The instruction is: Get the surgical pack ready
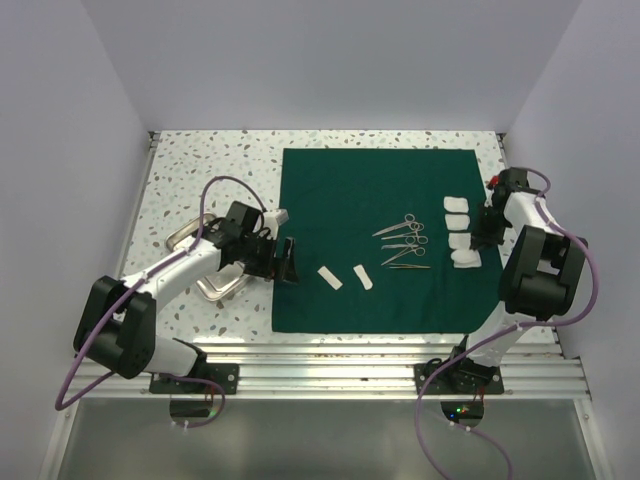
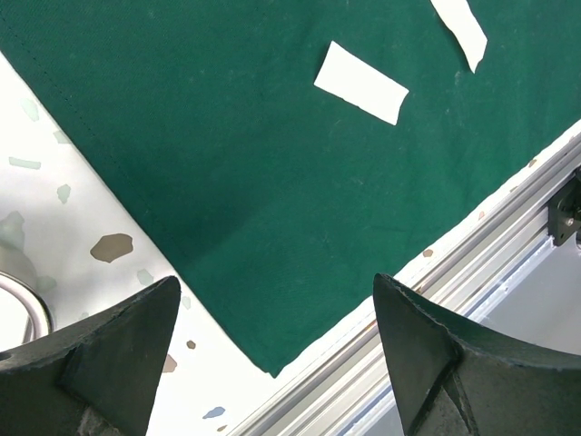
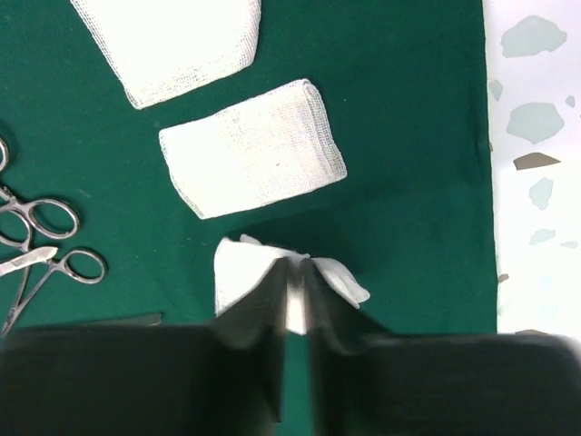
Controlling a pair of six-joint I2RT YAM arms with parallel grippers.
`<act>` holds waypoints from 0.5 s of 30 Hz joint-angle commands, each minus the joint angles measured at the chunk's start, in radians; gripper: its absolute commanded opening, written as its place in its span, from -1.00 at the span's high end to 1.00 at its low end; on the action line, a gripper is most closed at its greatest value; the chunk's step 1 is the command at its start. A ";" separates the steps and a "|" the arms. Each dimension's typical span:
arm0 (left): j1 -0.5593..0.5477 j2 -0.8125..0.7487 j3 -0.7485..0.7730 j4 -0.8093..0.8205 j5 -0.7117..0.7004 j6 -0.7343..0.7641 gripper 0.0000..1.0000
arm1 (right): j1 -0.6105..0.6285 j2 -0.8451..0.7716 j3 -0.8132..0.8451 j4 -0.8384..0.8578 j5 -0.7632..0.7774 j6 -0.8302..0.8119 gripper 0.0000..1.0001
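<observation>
**No Writing to Read**

No text, label, brand, number or sign can be read in any view. The white strip (image 2: 361,82) lying ahead of the left gripper (image 2: 274,286) shows a plain face. The gauze pad (image 3: 234,272) pinched in the right gripper (image 3: 297,270) carries no print. Any marks on the arms are too small to make out.
</observation>
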 commanded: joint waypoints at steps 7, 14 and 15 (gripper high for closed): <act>0.008 -0.028 -0.006 0.043 0.026 0.009 -0.82 | 0.005 0.014 -0.001 -0.014 0.012 0.003 0.47; 0.008 -0.030 -0.008 0.046 0.027 0.009 -0.82 | 0.005 0.028 -0.024 0.003 0.017 0.001 0.47; 0.010 -0.032 -0.010 0.048 0.027 0.009 -0.82 | 0.005 0.032 -0.021 0.004 0.015 0.001 0.49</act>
